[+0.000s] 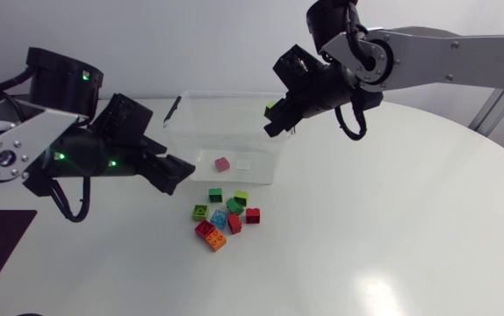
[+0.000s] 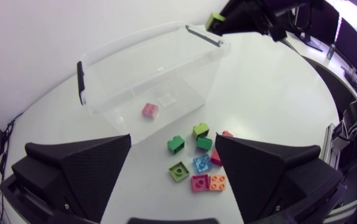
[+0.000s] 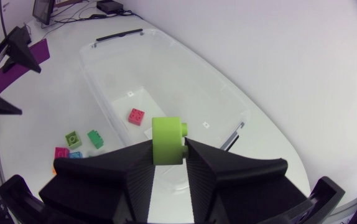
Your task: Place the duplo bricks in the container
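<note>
From above, the left arm comes in low from the side, its wrist angled toward the clear container. The left jaws hang spread and empty over the tabletop, near the container's corner. The right arm reaches across higher up, and the right jaws pinch a lime-green brick above the container's far end. A pink brick lies inside beside a small white label (print too small to read). The loose bricks cluster on the tabletop just outside the front wall.

From the left wrist, the left jaws stand wide apart and touch nothing. The loose bricks are ahead between them, with the container beyond.

From the right wrist, the right jaws clamp the lime-green brick from both sides. The container and the pink brick lie below.
</note>
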Tool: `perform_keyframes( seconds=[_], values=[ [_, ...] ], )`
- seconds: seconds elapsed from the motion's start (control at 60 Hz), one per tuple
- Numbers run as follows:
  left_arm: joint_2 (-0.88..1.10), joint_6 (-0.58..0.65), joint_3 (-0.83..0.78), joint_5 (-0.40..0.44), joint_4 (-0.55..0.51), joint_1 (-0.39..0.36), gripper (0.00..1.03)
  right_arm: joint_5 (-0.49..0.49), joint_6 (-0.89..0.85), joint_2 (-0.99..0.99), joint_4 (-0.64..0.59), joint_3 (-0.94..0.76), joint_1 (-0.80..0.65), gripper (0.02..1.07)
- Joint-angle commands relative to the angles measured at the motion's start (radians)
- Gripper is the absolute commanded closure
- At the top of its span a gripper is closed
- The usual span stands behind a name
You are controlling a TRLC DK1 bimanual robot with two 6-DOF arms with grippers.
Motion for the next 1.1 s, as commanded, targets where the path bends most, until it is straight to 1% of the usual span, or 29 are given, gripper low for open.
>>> perform_keyframes(
  seconds=[0.0,0.117,0.167,0.217,0.25,0.3,0.317,0.333,0.35,0.383,0.483,0.55,0.65,0.7,0.783,0.85,0.933,0.967,1.0,1.083],
  values=[
    [-0.011,0.017,-0.056,0.006,0.017,-0.023,0.09,0.003,0.017,0.055,0.005,0.045,-0.010,0.93],
    [0.000,0.019,-0.100,0.005,0.040,-0.063,0.09,0.004,0.024,0.102,0.012,0.077,-0.015,0.92],
    [0.012,0.025,-0.114,0.005,0.046,-0.078,0.09,0.004,0.027,0.115,0.014,0.085,-0.016,0.86],
    [0.032,0.032,-0.129,0.005,0.062,-0.089,0.09,0.004,0.032,0.125,0.014,0.092,-0.016,0.69],
    [0.047,0.040,-0.137,0.005,0.071,-0.093,0.09,0.007,0.034,0.127,0.015,0.094,-0.018,0.54],
    [0.092,0.057,-0.138,0.005,0.075,-0.096,0.09,0.015,0.034,0.128,0.015,0.097,-0.018,0.29],
    [0.103,0.059,-0.137,0.005,0.077,-0.098,0.09,0.018,0.038,0.127,0.017,0.099,-0.018,0.24],
    [0.106,0.060,-0.137,0.005,0.078,-0.098,0.09,0.018,0.038,0.127,0.015,0.099,-0.018,0.23],
    [0.123,0.060,-0.137,0.005,0.082,-0.098,0.09,0.021,0.040,0.122,0.017,0.099,-0.019,0.20],
    [0.135,0.060,-0.132,0.005,0.082,-0.098,0.09,0.021,0.041,0.110,0.015,0.096,-0.025,0.18],
    [0.178,0.060,-0.131,0.003,0.080,-0.123,0.09,0.021,0.043,0.043,0.023,0.059,-0.030,0.18],
    [0.210,0.066,-0.131,-0.001,0.080,-0.126,0.10,0.021,0.043,-0.007,0.025,0.025,-0.031,0.17],
    [0.261,0.088,-0.131,-0.003,0.091,-0.112,0.10,0.021,0.041,-0.082,0.025,-0.027,-0.031,0.17],
    [0.293,0.092,-0.126,-0.006,0.103,-0.089,0.10,0.021,0.041,-0.128,0.025,-0.062,-0.030,0.17],
    [0.334,0.089,-0.114,-0.023,0.106,-0.077,0.10,0.020,0.041,-0.201,0.020,-0.122,-0.028,0.17],
    [0.371,0.071,-0.100,-0.061,0.108,-0.078,0.11,0.020,0.041,-0.272,0.018,-0.188,-0.028,0.17],
    [0.396,0.043,-0.083,-0.076,0.115,-0.084,0.12,0.018,0.041,-0.327,0.018,-0.253,-0.025,0.17],
    [0.412,0.025,-0.068,-0.095,0.123,-0.087,0.12,0.018,0.043,-0.358,0.022,-0.293,-0.022,0.17],
    [0.423,0.011,-0.057,-0.096,0.123,-0.087,0.15,0.018,0.046,-0.379,0.025,-0.326,-0.019,0.17],
    [0.440,-0.023,-0.034,-0.098,0.126,-0.084,0.17,0.018,0.047,-0.413,0.035,-0.391,-0.011,0.17]
  ],
)
